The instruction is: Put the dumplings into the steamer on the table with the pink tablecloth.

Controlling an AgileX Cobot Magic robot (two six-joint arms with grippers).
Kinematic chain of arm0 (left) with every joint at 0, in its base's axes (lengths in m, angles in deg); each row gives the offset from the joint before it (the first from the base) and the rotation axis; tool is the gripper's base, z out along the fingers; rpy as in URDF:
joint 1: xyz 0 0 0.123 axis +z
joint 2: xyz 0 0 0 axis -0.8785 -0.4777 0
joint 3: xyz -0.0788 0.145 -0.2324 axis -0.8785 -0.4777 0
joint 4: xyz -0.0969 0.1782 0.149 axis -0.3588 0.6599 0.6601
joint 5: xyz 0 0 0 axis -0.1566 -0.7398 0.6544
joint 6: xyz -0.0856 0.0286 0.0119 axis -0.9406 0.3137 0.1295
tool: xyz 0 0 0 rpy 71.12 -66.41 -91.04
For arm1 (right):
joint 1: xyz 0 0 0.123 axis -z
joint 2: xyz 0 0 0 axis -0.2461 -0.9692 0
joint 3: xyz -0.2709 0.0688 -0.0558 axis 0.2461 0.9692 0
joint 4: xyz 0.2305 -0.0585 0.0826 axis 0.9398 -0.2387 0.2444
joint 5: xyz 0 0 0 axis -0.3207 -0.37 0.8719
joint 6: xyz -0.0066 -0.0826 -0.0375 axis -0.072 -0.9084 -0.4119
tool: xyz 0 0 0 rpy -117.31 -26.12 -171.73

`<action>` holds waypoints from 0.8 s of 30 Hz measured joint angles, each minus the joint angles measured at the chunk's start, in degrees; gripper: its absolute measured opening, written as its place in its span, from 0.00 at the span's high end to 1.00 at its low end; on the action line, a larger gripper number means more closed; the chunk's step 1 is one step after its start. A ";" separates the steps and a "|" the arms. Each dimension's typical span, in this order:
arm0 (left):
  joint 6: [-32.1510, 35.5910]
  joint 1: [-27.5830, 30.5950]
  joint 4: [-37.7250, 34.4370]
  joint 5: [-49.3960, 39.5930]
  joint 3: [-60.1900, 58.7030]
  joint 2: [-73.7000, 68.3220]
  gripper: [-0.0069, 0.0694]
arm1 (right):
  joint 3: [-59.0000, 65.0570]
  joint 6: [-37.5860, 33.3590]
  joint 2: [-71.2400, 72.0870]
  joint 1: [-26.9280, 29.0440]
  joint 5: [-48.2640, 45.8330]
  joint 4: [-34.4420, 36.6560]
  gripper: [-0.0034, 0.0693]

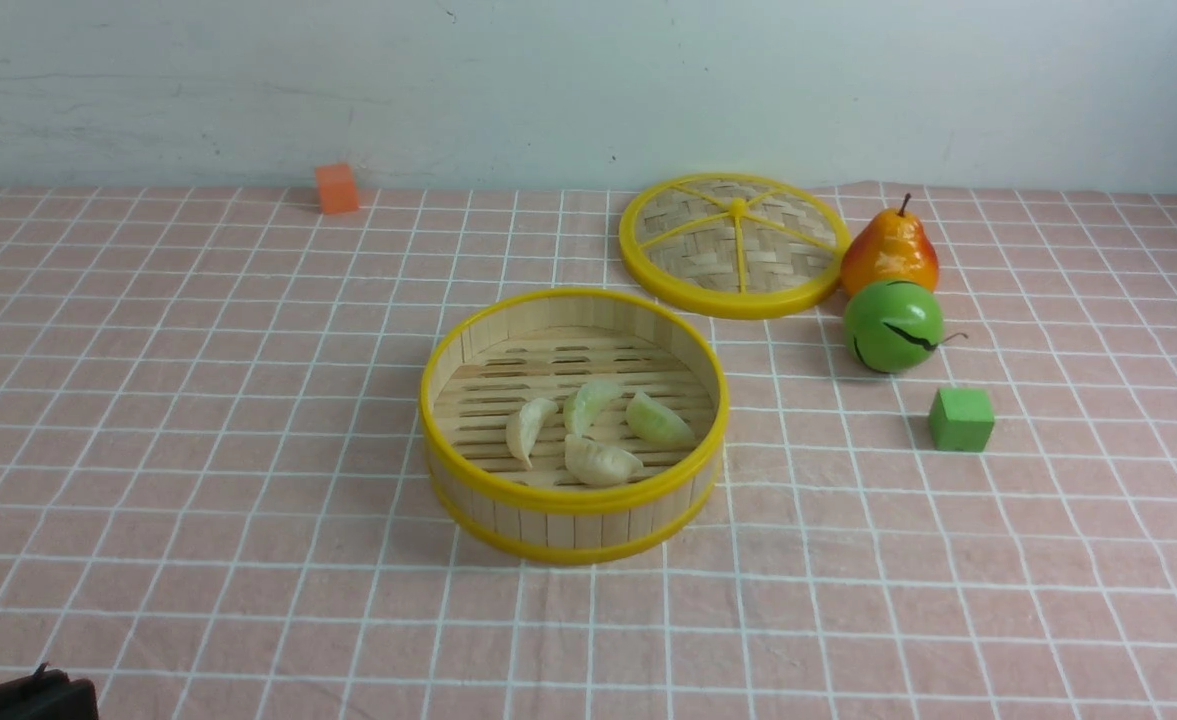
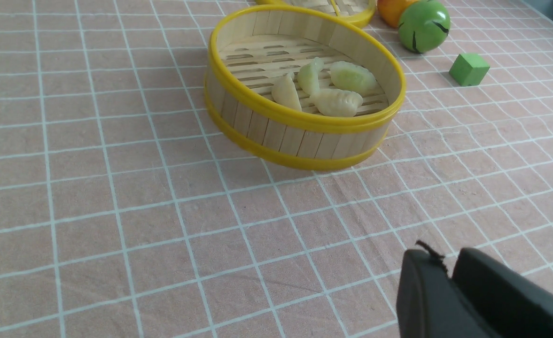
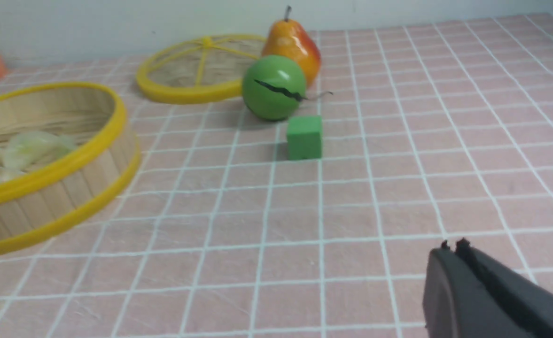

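The steamer (image 1: 573, 497) stands mid-table on the pink tablecloth (image 1: 198, 400). Several pale dumplings (image 1: 601, 462) lie on its slatted floor, close together. In the left wrist view the steamer (image 2: 295, 136) and the dumplings (image 2: 336, 102) lie well ahead of my left gripper (image 2: 447, 258). That gripper's tips are slightly parted with nothing between them. A dark corner of it shows at the front view's lower left (image 1: 23, 695). My right gripper (image 3: 451, 248) is shut and empty, hovering over bare cloth to the right of the steamer (image 3: 60, 188). It is out of the front view.
The woven lid (image 1: 733, 245) lies flat behind the steamer to the right. An orange pear (image 1: 890, 250), a green round fruit (image 1: 893, 325) and a green cube (image 1: 961, 419) sit right of it. An orange cube (image 1: 336, 188) stands by the back wall.
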 joint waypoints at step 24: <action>0.00 0.00 0.00 0.00 0.00 0.07 0.77 | 3.00 0.33 1.84 2.42 -4.32 -0.03 0.98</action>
